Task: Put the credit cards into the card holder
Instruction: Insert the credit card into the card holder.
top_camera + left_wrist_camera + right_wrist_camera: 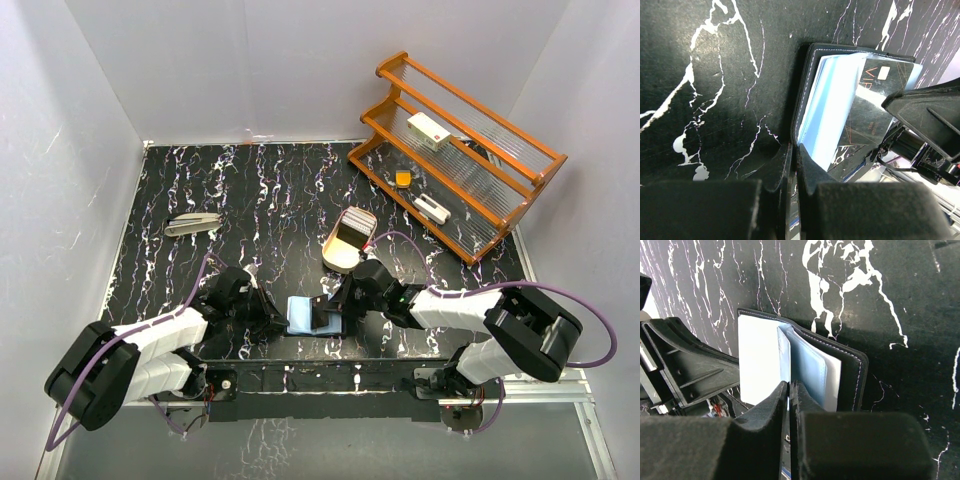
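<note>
The black card holder (298,316) lies open near the table's front edge, its blue-grey inner face up. My left gripper (275,312) is shut on its left cover edge, as the left wrist view shows (795,150), the holder (804,85) just beyond the fingertips. My right gripper (340,303) is shut on a credit card (325,318) standing on edge in the holder. The card's glossy dark face with "VIP" shows in the left wrist view (865,115). In the right wrist view the gripper (789,386) pinches the thin card (783,355) edge-on between the holder's (855,375) pockets.
A cream oval-ended tray (350,240) sits just behind the holder. A flat grey-white object (192,224) lies at the left. A wooden rack (455,160) at the back right holds a white box (428,130) and small items.
</note>
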`<state>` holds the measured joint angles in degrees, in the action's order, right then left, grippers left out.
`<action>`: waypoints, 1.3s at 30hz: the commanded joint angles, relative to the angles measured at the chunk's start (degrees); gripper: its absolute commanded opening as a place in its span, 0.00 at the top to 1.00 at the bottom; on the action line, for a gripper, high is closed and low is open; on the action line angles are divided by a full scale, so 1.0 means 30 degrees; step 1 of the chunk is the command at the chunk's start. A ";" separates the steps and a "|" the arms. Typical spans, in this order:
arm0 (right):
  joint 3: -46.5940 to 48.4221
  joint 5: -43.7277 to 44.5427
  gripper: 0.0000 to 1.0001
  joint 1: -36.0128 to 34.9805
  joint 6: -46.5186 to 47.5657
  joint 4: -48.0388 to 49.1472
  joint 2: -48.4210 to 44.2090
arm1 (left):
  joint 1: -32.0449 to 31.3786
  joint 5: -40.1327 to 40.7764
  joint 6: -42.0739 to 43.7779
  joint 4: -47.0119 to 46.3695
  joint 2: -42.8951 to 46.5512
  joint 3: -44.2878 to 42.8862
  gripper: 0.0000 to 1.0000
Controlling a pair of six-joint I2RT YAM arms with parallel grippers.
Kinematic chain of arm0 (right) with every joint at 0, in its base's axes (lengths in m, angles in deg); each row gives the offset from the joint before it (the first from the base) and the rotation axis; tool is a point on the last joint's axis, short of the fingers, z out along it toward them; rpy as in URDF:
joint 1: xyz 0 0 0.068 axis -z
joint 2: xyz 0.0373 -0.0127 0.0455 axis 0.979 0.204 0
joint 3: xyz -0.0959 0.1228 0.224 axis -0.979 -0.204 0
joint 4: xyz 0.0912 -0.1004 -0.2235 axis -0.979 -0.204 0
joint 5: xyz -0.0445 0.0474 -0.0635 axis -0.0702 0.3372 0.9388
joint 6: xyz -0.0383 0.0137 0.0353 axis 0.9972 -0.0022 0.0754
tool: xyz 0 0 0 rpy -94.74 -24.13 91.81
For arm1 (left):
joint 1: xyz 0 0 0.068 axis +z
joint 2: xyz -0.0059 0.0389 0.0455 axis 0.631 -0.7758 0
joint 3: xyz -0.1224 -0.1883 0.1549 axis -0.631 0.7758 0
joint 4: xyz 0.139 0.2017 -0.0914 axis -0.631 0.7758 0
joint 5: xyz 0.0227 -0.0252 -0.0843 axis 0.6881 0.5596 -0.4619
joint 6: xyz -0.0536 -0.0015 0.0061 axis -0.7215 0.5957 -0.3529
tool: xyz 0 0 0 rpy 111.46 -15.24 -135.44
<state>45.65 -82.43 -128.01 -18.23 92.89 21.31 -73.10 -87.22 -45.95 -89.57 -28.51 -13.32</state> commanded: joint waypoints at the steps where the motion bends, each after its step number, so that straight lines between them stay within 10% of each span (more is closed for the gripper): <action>1: -0.0182 0.0380 0.95 -0.0077 -0.0044 0.0605 -0.0010 | -0.0109 -0.0360 0.0063 0.0338 -0.0368 0.0323 1.00; 17: 0.0316 0.1220 0.84 -0.0164 0.0608 -0.2214 -0.0807 | -0.0125 -0.0377 -0.0035 0.0218 -0.0389 0.0411 1.00; 39: 0.0371 0.1210 0.94 -0.0311 0.0615 -0.0705 0.0107 | -0.0137 -0.0436 -0.0084 0.0013 -0.0462 0.0498 1.00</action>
<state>45.45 -80.29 -128.49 -17.18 88.94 21.12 -73.10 -88.14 -46.38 -91.08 -29.27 -12.99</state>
